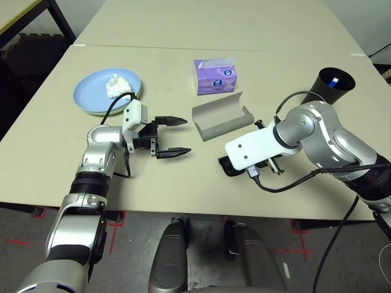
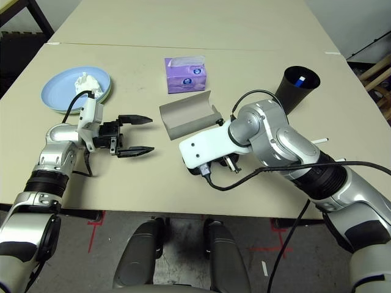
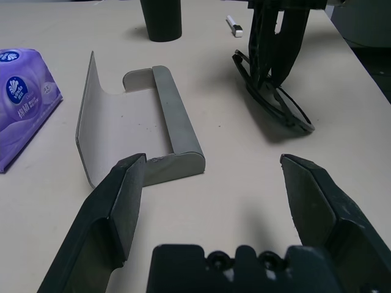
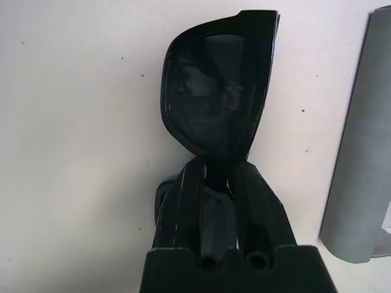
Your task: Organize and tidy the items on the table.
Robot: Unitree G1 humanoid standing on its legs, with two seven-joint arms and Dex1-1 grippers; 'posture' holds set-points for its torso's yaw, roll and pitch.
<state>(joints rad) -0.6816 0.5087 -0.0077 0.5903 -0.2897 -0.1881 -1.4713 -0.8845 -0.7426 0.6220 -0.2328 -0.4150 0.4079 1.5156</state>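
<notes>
At centre left the left gripper (image 1: 171, 137) hangs spread and empty, the open glasses case (image 1: 221, 116) lies mid-frame, and just right the right gripper (image 4: 218, 183) pinches the sunglasses (image 3: 273, 101) on the table (image 1: 49, 152), a thin bridge hold that may slip when lifted.

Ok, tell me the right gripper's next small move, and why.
Probably lift straight up a little. The right gripper looks closed on the middle of the black plastic sunglasses, which lie on the beige table; the open grey hinged glasses case waits beside them, so raising them clears its wall.
</notes>
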